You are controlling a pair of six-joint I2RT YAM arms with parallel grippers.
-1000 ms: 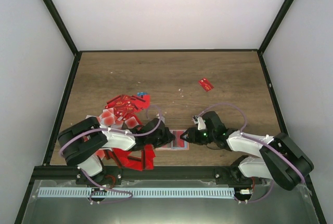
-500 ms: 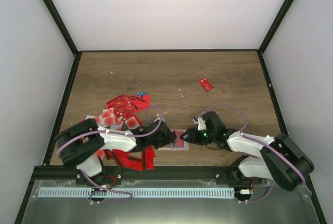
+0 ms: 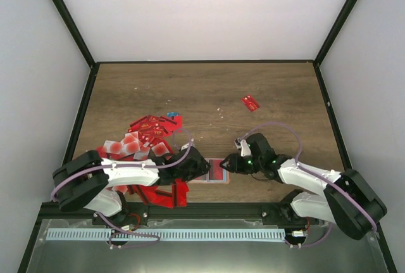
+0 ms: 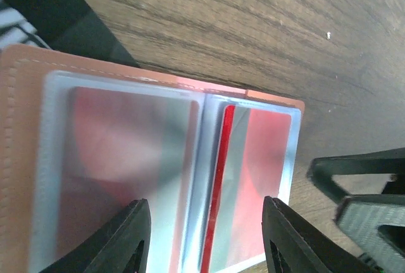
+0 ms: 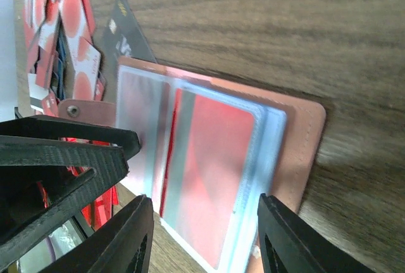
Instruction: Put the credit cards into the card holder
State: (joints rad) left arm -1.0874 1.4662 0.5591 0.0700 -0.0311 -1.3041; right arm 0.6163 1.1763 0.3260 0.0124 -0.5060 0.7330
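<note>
The card holder [image 3: 217, 170] lies open near the table's front edge, between both grippers. Its salmon cover [image 4: 19, 159] frames clear sleeves, and a red credit card [image 4: 253, 178] sits in the right sleeve with a red edge showing beside it. My left gripper [image 4: 205, 238] is open just above the sleeves, holding nothing. My right gripper [image 5: 205, 235] also stands open over the holder [image 5: 304, 140], straddling the sleeve with the red card [image 5: 215, 171]. A heap of credit cards [image 3: 149, 132] lies left of the holder. One red card [image 3: 250, 102] lies alone at the far right.
The left gripper's fingers [image 5: 63, 152] sit close beside the holder's snap tab [image 5: 76, 109] in the right wrist view. A black card [image 5: 126, 32] lies next to the holder. More red cards [image 3: 166, 192] lie under the left arm by the front rail [image 3: 202, 206].
My left gripper has gone from shut to open over the card holder, and the left arm's elbow has swung left and lower. The right arm has shifted slightly.
</note>
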